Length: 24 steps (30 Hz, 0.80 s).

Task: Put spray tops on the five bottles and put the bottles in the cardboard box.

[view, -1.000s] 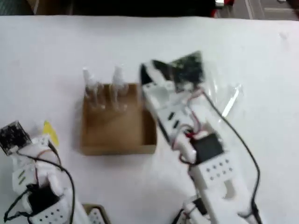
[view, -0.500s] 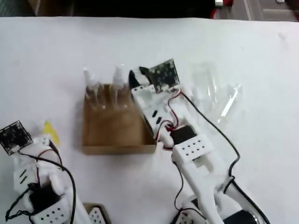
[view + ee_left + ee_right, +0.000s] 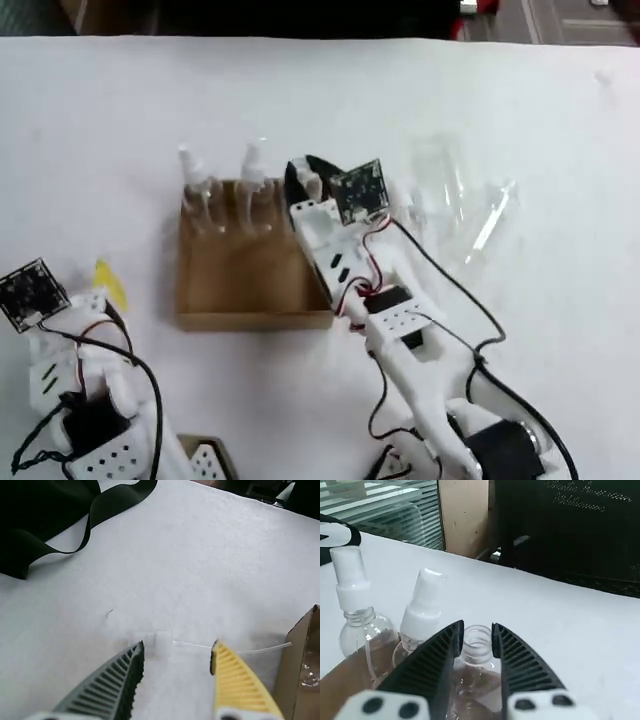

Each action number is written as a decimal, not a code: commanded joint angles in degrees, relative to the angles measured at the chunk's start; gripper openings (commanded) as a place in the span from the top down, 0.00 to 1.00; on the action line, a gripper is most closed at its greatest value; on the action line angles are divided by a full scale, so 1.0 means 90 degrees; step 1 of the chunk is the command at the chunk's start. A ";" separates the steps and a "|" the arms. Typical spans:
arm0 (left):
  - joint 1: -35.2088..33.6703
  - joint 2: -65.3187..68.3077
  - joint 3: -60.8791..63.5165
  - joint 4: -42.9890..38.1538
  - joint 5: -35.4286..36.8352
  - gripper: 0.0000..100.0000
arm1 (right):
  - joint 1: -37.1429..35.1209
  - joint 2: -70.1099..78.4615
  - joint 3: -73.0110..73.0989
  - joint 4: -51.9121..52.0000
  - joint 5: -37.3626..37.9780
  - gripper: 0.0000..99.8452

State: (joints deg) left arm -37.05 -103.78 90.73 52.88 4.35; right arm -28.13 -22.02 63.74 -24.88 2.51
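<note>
The shallow brown cardboard box (image 3: 255,320) is sitting on the white bench (image 3: 120,100), near its middle. Two clear plastic bottles fitted with white spray tops, one (image 3: 197,192) to the left of the other (image 3: 255,185), are standing upright side by side along the far wall of the box; the rest of the box floor is showing bare cardboard.

The right pincer (image 3: 476,630) is hovering at the far right corner of the box, its black fingers set narrow and gripping a clear plastic bottle with an open neck (image 3: 477,639). That bottle is standing upright just beside the second capped bottle. Whether its base is resting inside the box cannot be told.

The left pincer (image 3: 176,652) is sitting low over the bench to the left of the box, its grey and yellow fingers spread wide. A white spray top with a thin dip tube (image 3: 163,643) is lying flat on the bench between the fingertips, untouched, the tube pointing toward the box wall.

Faint clear plastic pieces (image 3: 440,178) are lying on the bench to the right of the box, too indistinct to identify.
</note>
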 commanded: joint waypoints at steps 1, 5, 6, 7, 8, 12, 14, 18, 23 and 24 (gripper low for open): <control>-0.0034 -0.0044 -0.0039 -0.0195 0.0059 0.80 | 0.0024 0.0190 -0.0039 -0.0415 0.0078 0.98; -0.0034 -0.0044 -0.0039 -0.0195 0.0059 0.80 | 0.0024 0.0210 -0.0029 -0.0415 0.0078 0.98; -0.0034 -0.0044 -0.0039 -0.0195 0.0059 0.80 | 0.0024 0.0220 -0.0020 -0.0415 0.0078 0.98; -0.0034 -0.0044 -0.0039 -0.0195 0.0059 0.80 | 0.0024 0.0249 -0.0020 -0.0415 0.0078 0.98; -0.0034 -0.0044 -0.0039 -0.0195 0.0059 0.80 | 0.0024 0.0259 -0.0010 -0.0415 0.0078 0.98; -0.0034 -0.0044 -0.0039 -0.0195 0.0059 0.80 | 0.0034 0.0269 0.0000 -0.0386 0.0078 0.98; -0.0034 -0.0044 -0.0039 -0.0195 0.0059 0.80 | 0.0054 0.0269 0.0000 -0.0386 0.0078 0.98; -0.0034 -0.0044 -0.0039 -0.0195 0.0059 0.80 | 0.0063 0.0278 0.0000 -0.0386 0.0078 0.98; -0.0034 -0.0044 -0.0039 -0.0195 0.0059 0.80 | 0.0063 0.0278 0.0000 -0.0376 0.0078 0.98; -0.0034 -0.0044 -0.0039 -0.0195 0.0059 0.80 | 0.0063 0.0278 0.0000 -0.0376 0.0078 0.98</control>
State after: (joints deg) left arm -37.05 -103.78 90.73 52.53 4.35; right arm -28.22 -19.38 64.09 -27.16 2.51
